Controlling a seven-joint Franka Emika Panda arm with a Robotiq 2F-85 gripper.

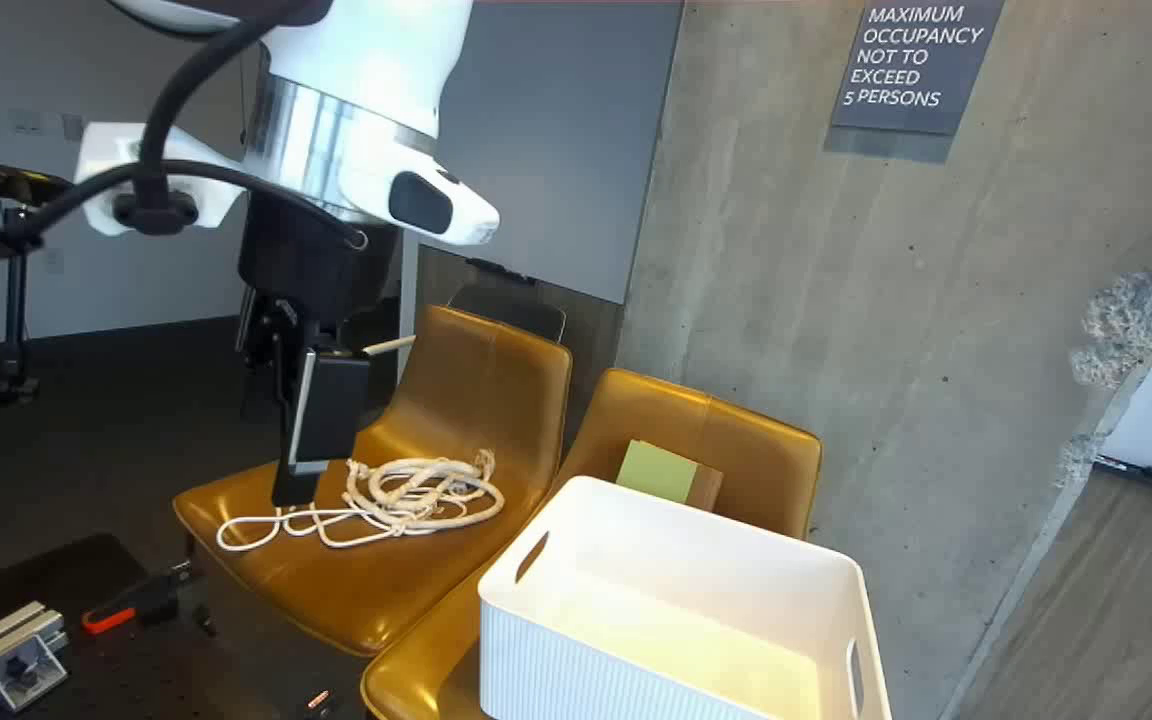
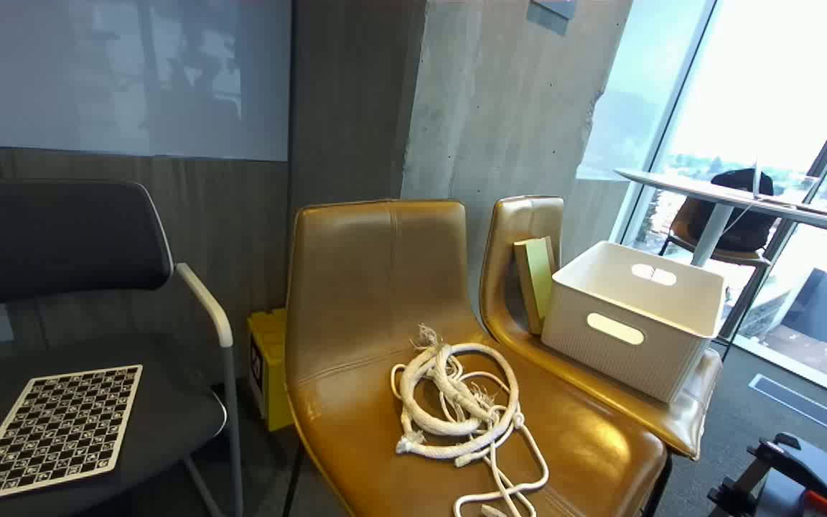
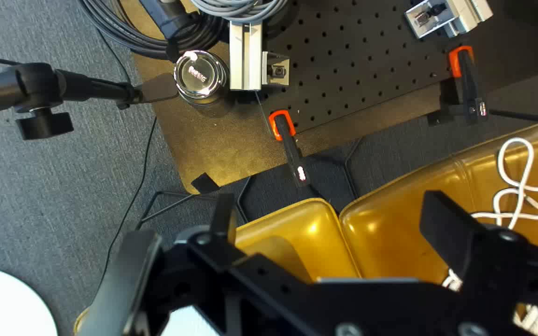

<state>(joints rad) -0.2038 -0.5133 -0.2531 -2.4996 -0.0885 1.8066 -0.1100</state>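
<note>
My gripper [image 3: 332, 212] is open, with nothing between its fingers in the wrist view. In an exterior view the gripper [image 1: 304, 470] points down above a tan leather chair [image 1: 481, 375]; it is outside the frame of the remaining exterior view. A coiled white rope [image 1: 426, 497] lies on that chair's seat, also seen in an exterior view [image 2: 456, 402] and partly in the wrist view [image 3: 521, 189]. A white ribbed bin [image 1: 576, 645] sits on the adjacent tan chair, also visible in an exterior view [image 2: 600, 355]. A green-and-brown block [image 2: 537, 280] leans behind the bin.
A dark perforated board [image 3: 343, 65] on a table carries aluminium profiles [image 3: 245, 56] and orange-tipped clamps [image 3: 292, 149]. A shiny lidded cylinder [image 3: 201, 79] and a black stand arm [image 3: 40, 88] are nearby. A dark chair holds a patterned board [image 2: 58, 427]. A concrete wall [image 1: 836, 330] stands behind.
</note>
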